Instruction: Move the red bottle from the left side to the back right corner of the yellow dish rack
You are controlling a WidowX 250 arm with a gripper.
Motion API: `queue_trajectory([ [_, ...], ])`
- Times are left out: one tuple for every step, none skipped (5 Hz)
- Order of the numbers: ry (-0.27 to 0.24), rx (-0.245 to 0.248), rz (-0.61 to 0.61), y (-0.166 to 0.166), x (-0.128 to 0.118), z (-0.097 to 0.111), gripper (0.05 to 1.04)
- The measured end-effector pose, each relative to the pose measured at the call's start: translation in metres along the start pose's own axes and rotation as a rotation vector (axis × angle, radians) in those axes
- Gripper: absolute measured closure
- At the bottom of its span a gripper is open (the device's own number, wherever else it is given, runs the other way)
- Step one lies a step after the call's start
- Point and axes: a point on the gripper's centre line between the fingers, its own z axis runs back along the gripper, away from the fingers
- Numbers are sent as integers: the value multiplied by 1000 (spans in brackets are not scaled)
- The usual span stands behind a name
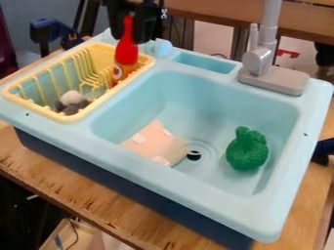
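Red-topped bottle point(126, 52) upright at yellow rack point(79, 116); gripper point(135, 33) by its tip (open or gripping, I can't tell).

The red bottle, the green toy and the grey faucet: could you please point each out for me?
red bottle point(126, 52), camera view, on its red upper body
green toy point(247, 152), camera view, middle of its rounded body
grey faucet point(260, 60), camera view, lower upright column

1 black robot arm point(135, 5) enters at the top edge, left of the view's centre; its dark hand point(140, 30) hangs there, pointing downward, its upper part cut off by the edge.
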Motion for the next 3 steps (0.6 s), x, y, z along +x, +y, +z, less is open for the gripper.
queue_trajectory([
  [-6,-5,2,5,2,1,110],
  [-23,-24,26,9,0,5,79],
  [-155,9,29,7,-15,45,83],
])
